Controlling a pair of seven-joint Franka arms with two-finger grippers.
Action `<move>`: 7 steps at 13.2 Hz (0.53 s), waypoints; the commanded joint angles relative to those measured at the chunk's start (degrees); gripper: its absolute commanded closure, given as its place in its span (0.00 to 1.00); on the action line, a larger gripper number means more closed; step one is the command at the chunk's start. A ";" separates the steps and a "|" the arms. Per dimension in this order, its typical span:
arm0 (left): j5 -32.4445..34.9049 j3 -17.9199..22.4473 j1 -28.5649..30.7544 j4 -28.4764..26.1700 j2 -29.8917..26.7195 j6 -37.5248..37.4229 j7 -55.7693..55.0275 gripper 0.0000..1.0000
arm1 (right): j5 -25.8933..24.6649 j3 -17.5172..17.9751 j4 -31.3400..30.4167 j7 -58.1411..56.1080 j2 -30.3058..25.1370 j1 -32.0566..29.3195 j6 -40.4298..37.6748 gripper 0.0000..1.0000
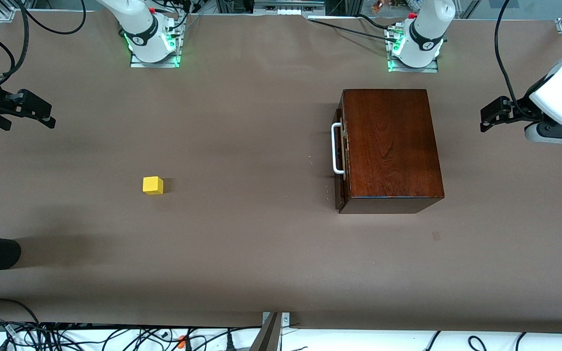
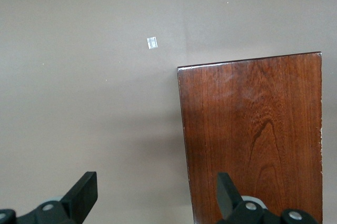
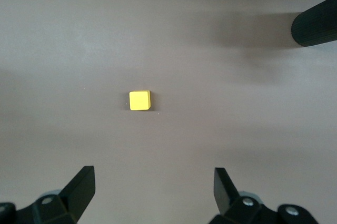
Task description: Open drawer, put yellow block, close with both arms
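Front view: drawer closed, yellow block well apart

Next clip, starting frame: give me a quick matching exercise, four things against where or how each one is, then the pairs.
Things:
1. drawer
2. yellow block
3. left gripper
4. right gripper

States:
A. open, in the air at the right arm's end of the table
B. shut in the box, white handle free
C. open, in the air beside the box at the left arm's end
D. lying loose on the table toward the right arm's end

Pairs: 1-B, 2-D, 3-C, 4-A
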 commanded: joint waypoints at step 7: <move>-0.87 -0.13 -0.15 0.47 -0.91 -0.65 0.67 0.00 | 0.16 0.09 1.40 0.06 0.35 -0.07 -1.03 0.00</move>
